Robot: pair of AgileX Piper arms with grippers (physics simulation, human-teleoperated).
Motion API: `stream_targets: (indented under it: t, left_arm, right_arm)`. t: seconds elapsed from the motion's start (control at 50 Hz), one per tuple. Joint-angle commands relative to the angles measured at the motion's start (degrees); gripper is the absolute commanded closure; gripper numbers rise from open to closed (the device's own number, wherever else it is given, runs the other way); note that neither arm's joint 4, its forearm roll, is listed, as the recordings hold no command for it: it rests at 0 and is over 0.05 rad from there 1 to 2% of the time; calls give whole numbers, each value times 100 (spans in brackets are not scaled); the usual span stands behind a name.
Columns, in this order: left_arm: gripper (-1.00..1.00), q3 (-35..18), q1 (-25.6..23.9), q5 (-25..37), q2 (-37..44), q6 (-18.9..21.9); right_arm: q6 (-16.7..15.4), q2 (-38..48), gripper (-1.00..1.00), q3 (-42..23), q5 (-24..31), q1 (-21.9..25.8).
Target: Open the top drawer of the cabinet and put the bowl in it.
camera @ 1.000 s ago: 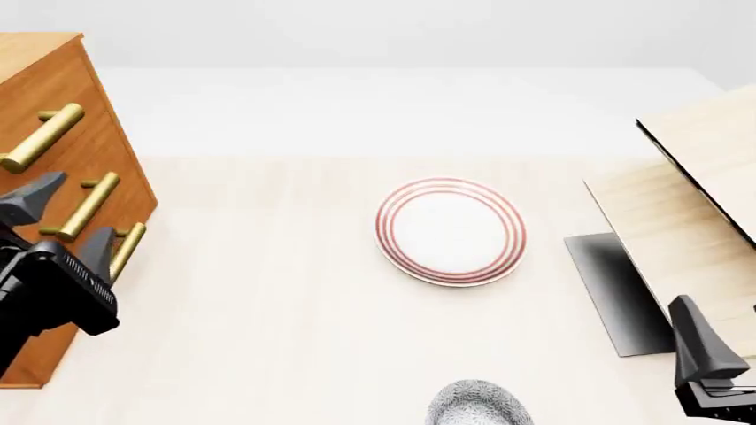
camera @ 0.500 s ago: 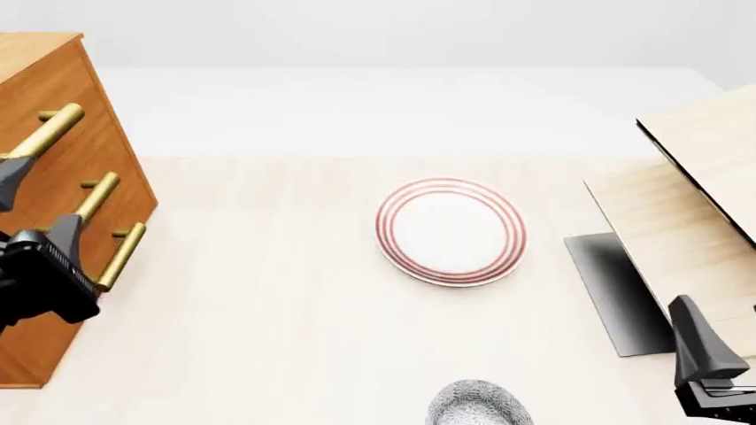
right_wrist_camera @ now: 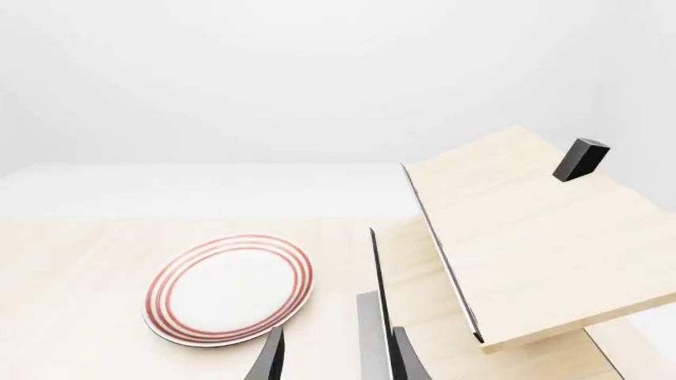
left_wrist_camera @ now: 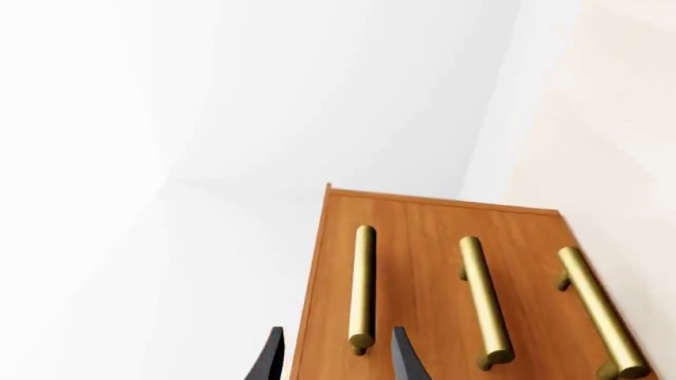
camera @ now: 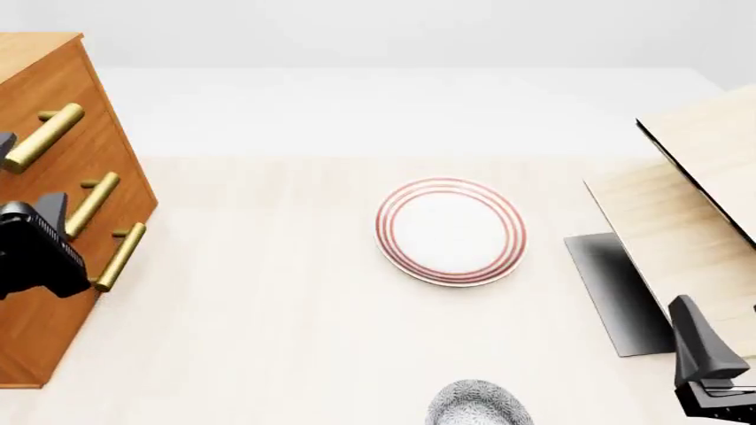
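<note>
Orange-brown wood fills the left edge of the front view, where the cabinet [camera: 53, 177] is cut off by the frame and partly covered by our left gripper [camera: 24, 199]. Its top drawer [camera: 65, 106] sits shut. In the left wrist view our left fingertips [left_wrist_camera: 400, 356] stand spread, one on each side of the near end of the top drawer's brass handle [left_wrist_camera: 362, 285], not touching it. The speckled bowl [camera: 479, 405] lies at the near edge of the table [camera: 272, 310], half cut off, well right of that gripper and near-left of our right gripper [camera: 709, 372]. The right gripper is also spread, holding nothing. A red-ringed plate [camera: 451, 231] lies mid-table.
</note>
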State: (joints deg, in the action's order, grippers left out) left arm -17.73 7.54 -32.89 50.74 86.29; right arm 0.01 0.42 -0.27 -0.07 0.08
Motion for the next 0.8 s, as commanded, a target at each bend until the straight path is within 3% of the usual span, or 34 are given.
stream_targets:
  t: [0.02,0.38,0.8]
  left_arm:
    - [-100,-183,28,-118,367,-79]
    - [-100,-357,236,-570,1059,-122]
    - [-100,-567,479,-615,1459,-224]
  right_arm:
    - [-3,-7,-100,3,-3,-1]
    - [-3,-3,-100,3,-1,-3]
    - [1,-4,-100,3,-1,-2]
